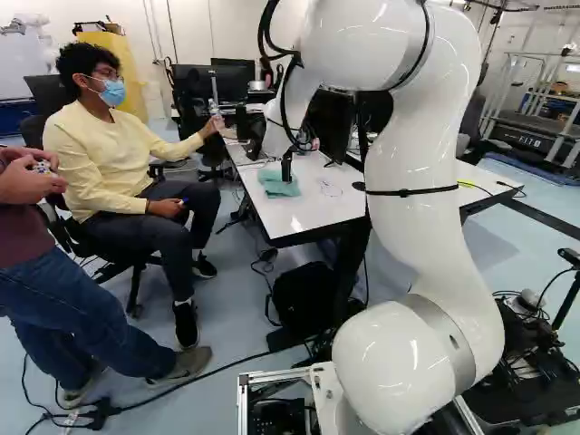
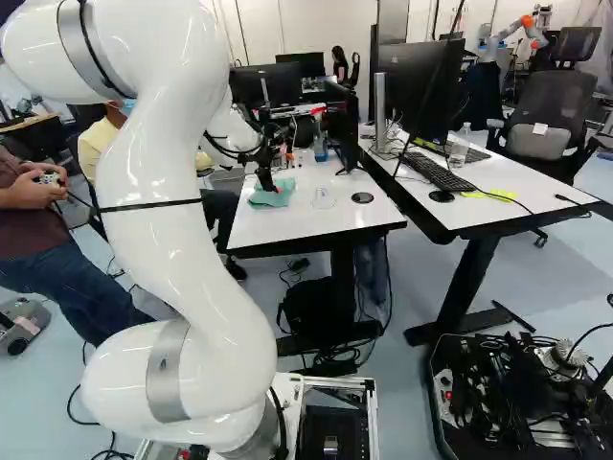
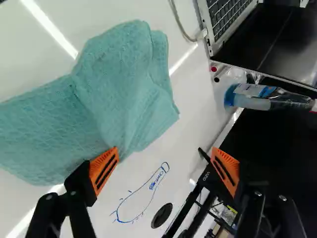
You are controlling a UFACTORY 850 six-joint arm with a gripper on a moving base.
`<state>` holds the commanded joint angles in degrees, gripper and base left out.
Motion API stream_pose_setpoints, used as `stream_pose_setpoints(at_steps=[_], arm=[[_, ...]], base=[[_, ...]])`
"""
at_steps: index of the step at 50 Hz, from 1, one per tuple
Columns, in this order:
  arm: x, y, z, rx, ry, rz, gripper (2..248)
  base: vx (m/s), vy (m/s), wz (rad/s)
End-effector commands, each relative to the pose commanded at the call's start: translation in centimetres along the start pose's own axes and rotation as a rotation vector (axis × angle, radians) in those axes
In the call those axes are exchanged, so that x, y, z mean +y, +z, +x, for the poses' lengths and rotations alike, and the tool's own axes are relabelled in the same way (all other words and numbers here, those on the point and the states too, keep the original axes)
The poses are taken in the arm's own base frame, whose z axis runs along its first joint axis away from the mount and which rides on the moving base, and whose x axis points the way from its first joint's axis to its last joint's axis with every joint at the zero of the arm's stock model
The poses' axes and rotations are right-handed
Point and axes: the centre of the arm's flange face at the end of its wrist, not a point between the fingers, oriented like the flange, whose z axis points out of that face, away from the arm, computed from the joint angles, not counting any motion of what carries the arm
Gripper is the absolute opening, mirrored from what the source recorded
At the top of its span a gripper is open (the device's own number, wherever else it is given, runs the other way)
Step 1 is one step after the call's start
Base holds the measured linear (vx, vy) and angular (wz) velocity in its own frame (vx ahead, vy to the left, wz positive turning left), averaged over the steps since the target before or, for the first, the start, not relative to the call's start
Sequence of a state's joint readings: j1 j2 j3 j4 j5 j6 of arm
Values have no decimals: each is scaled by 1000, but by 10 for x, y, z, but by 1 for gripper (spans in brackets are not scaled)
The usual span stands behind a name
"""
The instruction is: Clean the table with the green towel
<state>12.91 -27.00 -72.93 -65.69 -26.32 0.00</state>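
Note:
The black gripper (image 2: 272, 186) hangs low over the white table (image 2: 316, 216), above the green towel (image 2: 261, 197). In the wrist view the gripper (image 3: 166, 171) stands open, its orange pads wide apart. The towel (image 3: 124, 89) lies folded and rumpled ahead of it; one finger overlaps the towel's near edge, the other is clear of it. Whether that finger touches the cloth I cannot tell. A blue marker drawing (image 3: 141, 196) on the tabletop shows between the fingers, beside a round black disc (image 3: 162, 215).
Beyond the towel are a laptop (image 3: 225, 20) and a bottle (image 3: 267, 97). A monitor (image 2: 342, 125) stands at the table's side. Another desk (image 2: 479, 206) with keyboard and monitor adjoins on the right. A seated person reaches to the table's far left edge. Another robot stands far back.

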Motion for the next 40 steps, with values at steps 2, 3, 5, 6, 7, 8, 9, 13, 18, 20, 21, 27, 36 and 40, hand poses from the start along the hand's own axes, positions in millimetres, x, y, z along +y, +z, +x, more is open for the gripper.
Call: stream_pose_setpoints(at_steps=[2, 3, 5, 6, 7, 8, 9, 13, 18, 20, 21, 27, 36, 40], arm=[[-1, -2, 0, -2, -7, -1, 247], [-2, -2, 1, -2, -10, -2, 247], [-4, -5, 1, -1, -16, -1, 247], [-6, -6, 2, -1, -18, -1, 247], [-7, -7, 2, 0, -21, -1, 247], [-8, -8, 2, 1, -24, 0, 247], [-10, -10, 3, 2, -26, 0, 247], [-15, -15, 5, 6, -37, 2, 247], [-22, -22, 9, 24, -49, 5, 247], [-25, -24, 12, 40, -53, 6, 247], [-26, -25, 14, 49, -54, 7, 247], [-30, -29, 27, 113, -56, 12, 247], [-28, -27, 49, 215, -27, 23, 247], [-25, -25, 58, 257, -3, 28, 247]], base=[[0, 0, 0], [0, 0, 0], [0, 0, 0], [0, 0, 0], [0, 0, 0], [0, 0, 0], [0, 0, 0], [0, 0, 0], [0, 0, 0], [0, 0, 0], [0, 0, 0], [0, 0, 0], [0, 0, 0], [0, 0, 0]])
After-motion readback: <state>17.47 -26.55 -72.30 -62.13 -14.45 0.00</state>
